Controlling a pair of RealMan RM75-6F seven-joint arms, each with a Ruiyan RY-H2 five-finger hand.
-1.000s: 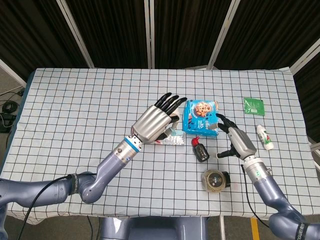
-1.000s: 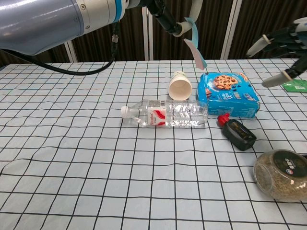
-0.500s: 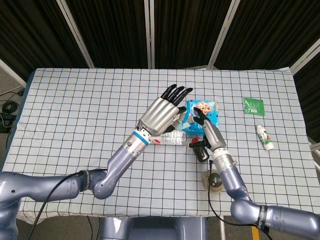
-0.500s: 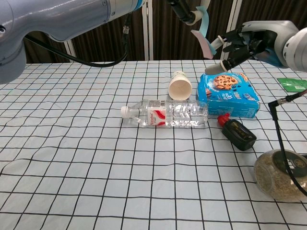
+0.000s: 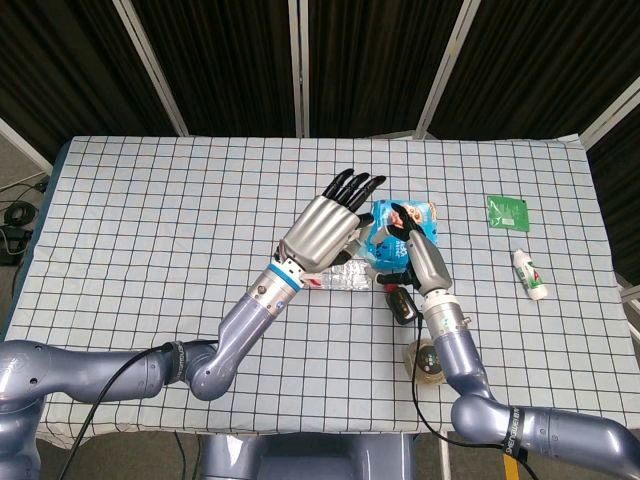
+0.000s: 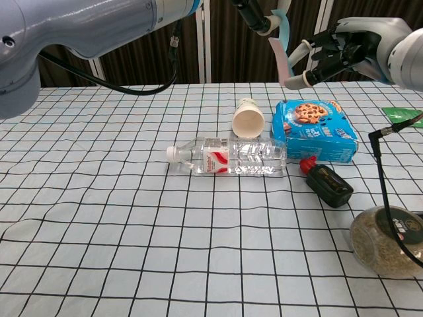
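My left hand [image 5: 328, 228] hovers over the middle of the table with its fingers stretched toward the far side. In the chest view its fingertips [image 6: 254, 14] pinch a thin pale blue and pink strip [image 6: 283, 49] that hangs down. My right hand [image 5: 418, 252] is raised beside it over the blue cookie box [image 5: 383, 238], fingers spread. The right hand [image 6: 345, 47] has its thumb tip at the strip's lower end. Below them a clear water bottle [image 6: 228, 157] lies on its side, with a tipped paper cup [image 6: 249, 119] behind it.
A small black bottle with a red cap [image 6: 327, 183] lies in front of the cookie box [image 6: 314, 129]. A round jar [image 6: 383, 239] lies at the near right. A green packet [image 5: 508, 212] and a white tube [image 5: 529, 274] sit at the far right of the checked tablecloth [image 5: 150, 230].
My right hand swung in from the right side to the hanging strip. My left hand lifted slightly and shifted right with the strip.
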